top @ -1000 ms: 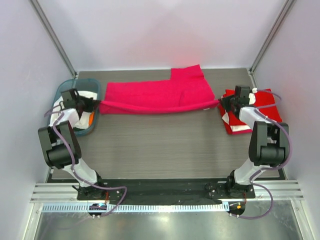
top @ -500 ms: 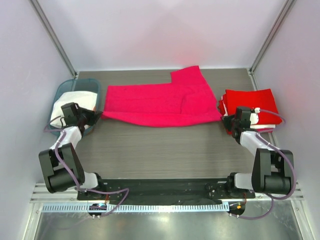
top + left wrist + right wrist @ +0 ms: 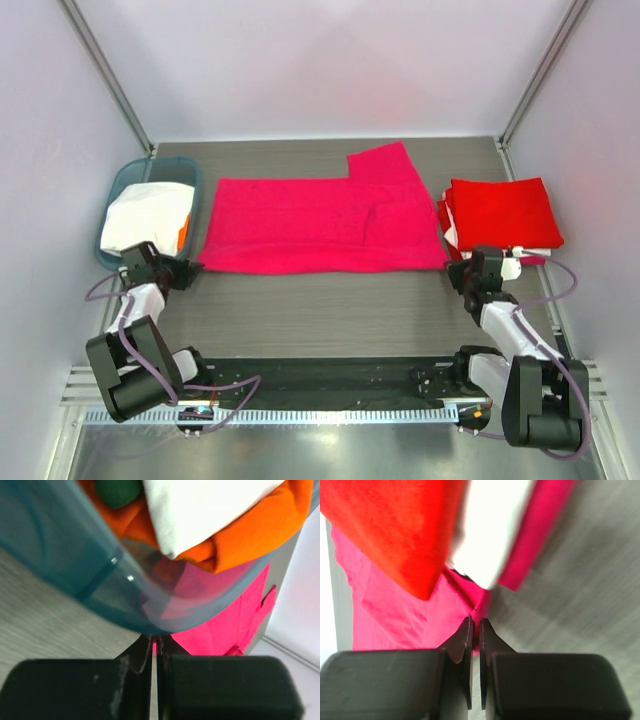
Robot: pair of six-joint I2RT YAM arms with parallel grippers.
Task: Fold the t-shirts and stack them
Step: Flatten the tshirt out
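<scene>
The magenta-pink t-shirt (image 3: 320,225) lies spread flat across the middle of the table. My left gripper (image 3: 188,270) is shut on its near left corner, and a sliver of pink shows between the jaws in the left wrist view (image 3: 154,650). My right gripper (image 3: 453,272) is shut on its near right corner, with pink cloth pinched between the jaws in the right wrist view (image 3: 475,630). A folded stack of red t-shirts (image 3: 500,208) with a white layer (image 3: 490,530) lies at the right. A white t-shirt (image 3: 145,212) lies in the basket.
The teal plastic basket (image 3: 115,190) stands at the left edge, holding orange cloth (image 3: 260,535) and a dark green piece (image 3: 117,490) beside the white shirt. Its wall hangs close over my left gripper. The enclosure walls stand at the back and sides.
Both grippers have drawn back toward the near edge, pulling the pink shirt's near edge with them. The shirt has opened from a folded band into a flat, wider spread.
</scene>
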